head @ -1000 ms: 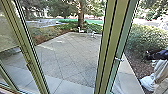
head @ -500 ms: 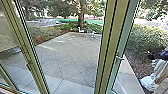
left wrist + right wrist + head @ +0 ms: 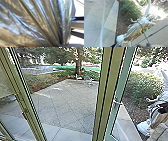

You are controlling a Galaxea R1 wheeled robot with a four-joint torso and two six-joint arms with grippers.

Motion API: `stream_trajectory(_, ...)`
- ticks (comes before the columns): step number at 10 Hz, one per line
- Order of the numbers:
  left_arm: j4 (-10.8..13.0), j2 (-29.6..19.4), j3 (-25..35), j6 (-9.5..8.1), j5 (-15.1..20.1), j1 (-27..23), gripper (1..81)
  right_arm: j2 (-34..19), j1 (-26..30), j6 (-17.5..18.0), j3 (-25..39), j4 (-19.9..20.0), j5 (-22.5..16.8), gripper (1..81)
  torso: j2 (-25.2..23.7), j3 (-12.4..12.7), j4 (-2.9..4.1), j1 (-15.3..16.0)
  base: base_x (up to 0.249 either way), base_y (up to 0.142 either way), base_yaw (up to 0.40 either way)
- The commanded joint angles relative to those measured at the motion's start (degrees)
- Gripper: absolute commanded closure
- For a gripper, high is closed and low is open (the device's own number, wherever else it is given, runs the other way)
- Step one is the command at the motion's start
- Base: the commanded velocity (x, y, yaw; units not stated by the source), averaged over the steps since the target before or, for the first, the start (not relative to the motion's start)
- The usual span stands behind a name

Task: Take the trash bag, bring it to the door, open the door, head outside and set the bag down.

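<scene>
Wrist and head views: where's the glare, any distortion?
Head view: olive frame posts converge downward, likely wide-angle tilt; pale sunlit streaks on the paving. Left wrist view: bluish-white highlights along the bag's folds, background blown out. Right wrist view: white glare beside the statue's raised wing; pale streak over paving, maybe glass reflection.

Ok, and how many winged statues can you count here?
1: the winged statue stands outside beside the bush, at the head view's right edge. The small white shapes by the tree are too unclear to tell.
</scene>
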Motion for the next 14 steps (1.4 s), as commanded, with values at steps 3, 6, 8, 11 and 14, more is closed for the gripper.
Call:
stream_trajectory(3,-0.7,0.0,0.1,0.2,4.6,-1.7,81.1,-2.1,9.8,-0.4,-4.5,-4.1,3.2,1.0,0.0,0.0,0.0,0.0,0.0,0.0,0.0)
stream_trajectory(6,-0.6,0.0,0.1,0.2,4.7,-1.5,81.1,-2.2,11.2,0.5,-5.3,-2.0,3.6,1.0,0.0,0.0,0.0,0.0,0.0,0.0,0.0)
stream_trajectory(8,-0.7,-0.2,0.1,0.2,4.7,-1.3,81.1,-2.1,10.9,-0.1,-6.0,-2.4,4.3,1.0,0.0,0.0,0.0,0.0,0.0,0.0,0.0)
stream_trajectory(11,-0.7,-0.5,0.1,0.2,4.7,-1.3,81.1,-2.3,9.0,-0.4,-9.6,-2.4,7.3,1.0,0.0,0.0,-2.72,0.0,0.0,0.0,0.0)
stream_trajectory(14,-0.7,-0.5,0.1,0.2,4.7,-1.2,81.1,-2.8,7.5,-0.4,-13.8,-2.4,11.0,1.0,0.0,0.0,-2.38,0.0,0.0,0.0,0.0)
